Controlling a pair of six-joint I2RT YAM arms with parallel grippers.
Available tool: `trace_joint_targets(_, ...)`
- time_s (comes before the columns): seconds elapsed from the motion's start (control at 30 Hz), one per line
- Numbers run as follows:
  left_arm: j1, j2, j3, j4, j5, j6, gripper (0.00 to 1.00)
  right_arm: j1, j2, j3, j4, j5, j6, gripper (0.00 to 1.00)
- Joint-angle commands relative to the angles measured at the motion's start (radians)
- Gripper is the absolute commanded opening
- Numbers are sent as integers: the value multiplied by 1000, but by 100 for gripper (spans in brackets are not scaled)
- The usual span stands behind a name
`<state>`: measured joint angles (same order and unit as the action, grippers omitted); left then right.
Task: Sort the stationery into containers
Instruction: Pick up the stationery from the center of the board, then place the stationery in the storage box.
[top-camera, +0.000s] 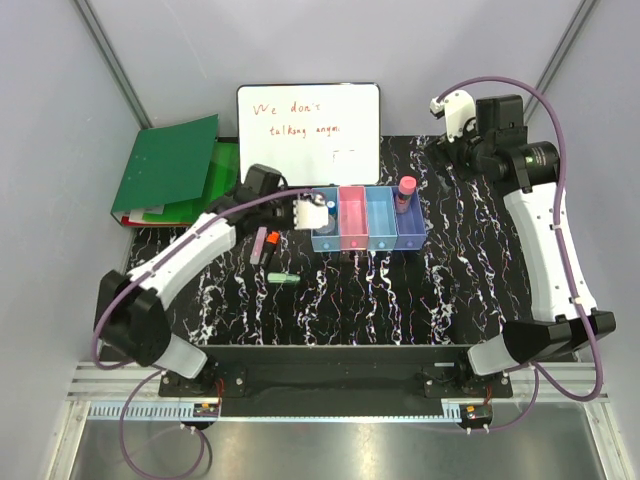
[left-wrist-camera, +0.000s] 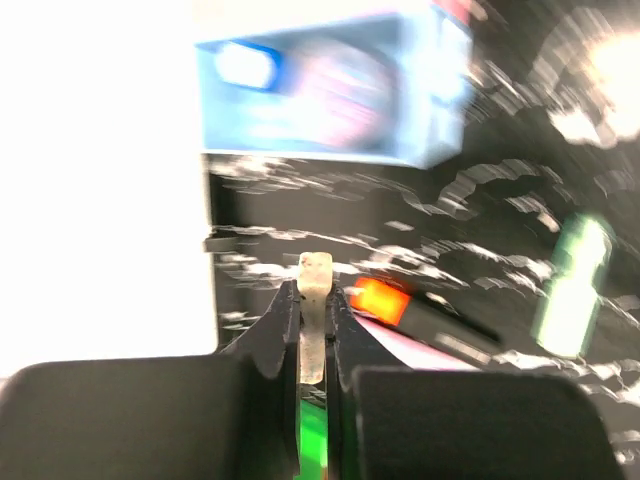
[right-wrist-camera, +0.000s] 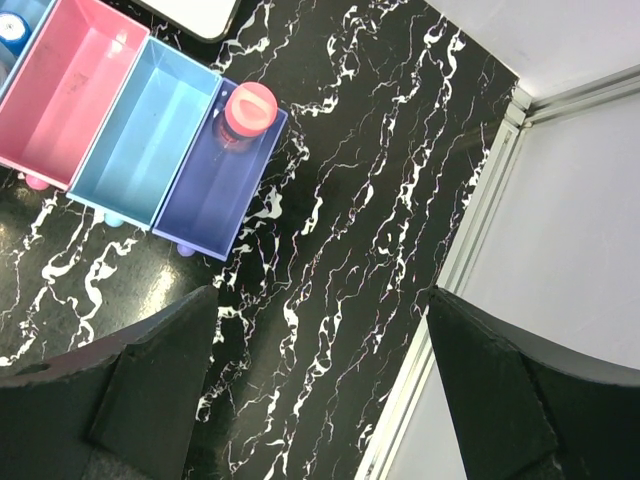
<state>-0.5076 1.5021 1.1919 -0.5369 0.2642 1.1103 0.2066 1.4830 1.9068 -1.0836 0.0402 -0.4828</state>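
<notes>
The containers are four joined bins: light blue (top-camera: 325, 232), pink (top-camera: 353, 222), light blue (top-camera: 381, 222) and purple-blue (top-camera: 410, 228). My left gripper (top-camera: 308, 212) hovers at the left end bin, shut on a pale clear piece (left-wrist-camera: 314, 272), with its jaws (left-wrist-camera: 314, 292) tight around it. A blue-capped bottle (left-wrist-camera: 245, 65) lies in that bin (left-wrist-camera: 330, 95). A pink-capped stick (right-wrist-camera: 248, 110) stands in the purple-blue bin (right-wrist-camera: 205, 195). A pink marker, a black marker with an orange cap and a pale green marker (top-camera: 283, 277) lie on the table left of the bins. My right gripper (right-wrist-camera: 320, 300) is open and empty, far back right.
A whiteboard with red writing (top-camera: 308, 125) lies behind the bins. A big green folder (top-camera: 168, 165) sits at the back left. The black marbled table's right edge and metal rail (right-wrist-camera: 470, 260) run close beside my right gripper.
</notes>
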Motion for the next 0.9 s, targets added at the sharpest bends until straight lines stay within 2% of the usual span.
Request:
trace_joint_targets(0.0, -11, -86, 93, 41, 6, -257, 0, 7, -59, -32, 59, 9, -20, 93)
trace_joint_targets(0.13, -77, -82, 156, 41, -52, -383, 0, 7, -99, -66, 91, 72, -30, 93)
trace_joint_targets(0.27, -190, -5, 225, 54, -71, -402, 0, 7, -177, -179, 224, 226, -45, 92)
trace_joint_targets(0.37, -235, 121, 323, 58, -108, -391, 0, 5, -234, -270, 287, 312, -66, 92)
trace_joint_targets(0.47, -239, 284, 438, 54, -114, -373, 0, -6, -273, -322, 303, 348, -73, 93)
trace_joint_targets(0.63, -239, 458, 606, 51, -172, -333, 0, -27, -329, -384, 320, 365, -77, 93)
trace_joint_targets(0.87, -238, 569, 601, 92, -217, -273, 0, -32, -349, -384, 323, 362, -63, 93)
